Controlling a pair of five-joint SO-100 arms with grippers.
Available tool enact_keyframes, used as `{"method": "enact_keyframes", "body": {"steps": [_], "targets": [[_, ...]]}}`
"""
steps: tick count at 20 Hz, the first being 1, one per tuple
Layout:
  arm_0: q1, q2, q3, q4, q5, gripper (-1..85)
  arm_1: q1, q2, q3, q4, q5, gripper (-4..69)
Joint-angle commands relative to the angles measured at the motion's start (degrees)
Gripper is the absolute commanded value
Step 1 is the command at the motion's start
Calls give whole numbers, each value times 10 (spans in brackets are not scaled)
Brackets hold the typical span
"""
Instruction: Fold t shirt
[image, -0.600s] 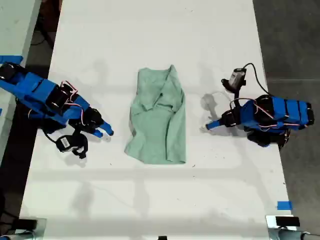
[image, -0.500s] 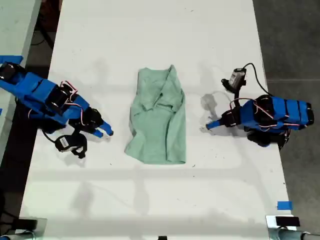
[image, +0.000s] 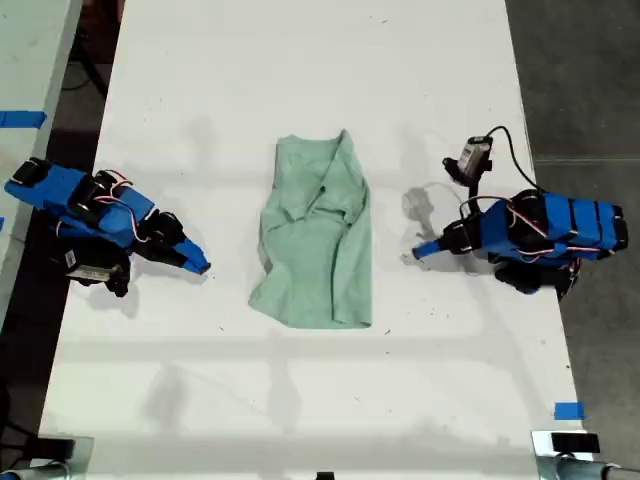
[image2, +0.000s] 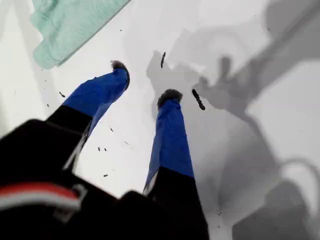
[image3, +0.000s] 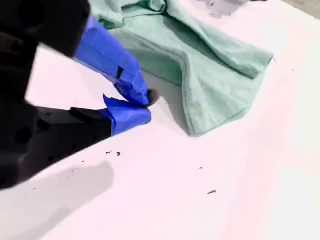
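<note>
Sizing up the limp, light t shirt (image: 315, 240) mid-frame for a hem-corner pinch, my first pincer (image2: 145, 80) gaping empty, my second pincer (image3: 147, 105) closed on nothing.

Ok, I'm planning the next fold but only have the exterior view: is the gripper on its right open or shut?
Observer: That is my first gripper. Its wrist view shows the jaws open and empty over the white table.
Operator: And the one on the exterior view's left, is it holding any cloth?
Observer: No. My second gripper is shut on nothing, with its tips just short of the t shirt edge.
</note>
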Motion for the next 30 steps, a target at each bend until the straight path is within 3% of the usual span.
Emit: {"method": "enact_keyframes", "body": {"steps": [1, 3, 6, 8, 10, 13, 20, 23, 26, 27, 28, 30], "targets": [[-8, -172, -92, -39, -4, -2, 2, 6, 29, -4, 3, 156], [0, -396, -221, -44, 4, -2, 3, 6, 29, -4, 3, 156], [-28, -730, -477, 20, 104, -2, 3, 6, 29, -4, 4, 156], [-47, -848, -556, -12, 193, 36, 3, 6, 29, -4, 3, 154], [-47, -895, -579, -68, 226, 145, 0, 6, 29, -4, 3, 154], [-42, -933, -618, -83, 254, 184, 3, 6, 29, -4, -1, 157], [-82, -1064, -825, 71, 298, 187, 4, 6, 29, -4, -1, 158], [-103, -1169, -912, 91, 317, 190, 2, 6, 29, -4, 0, 157], [-107, -1181, -911, 80, 324, 166, 0, 6, 29, -4, -1, 156], [-105, -1182, -912, 82, 325, 126, 0, 6, 29, -4, -2, 157], [-104, -1183, -914, 88, 322, 28, 1, 6, 29, -4, -2, 157], [-99, -1187, -940, 119, 305, -1, 2, 6, 29, -4, -2, 157]]}}
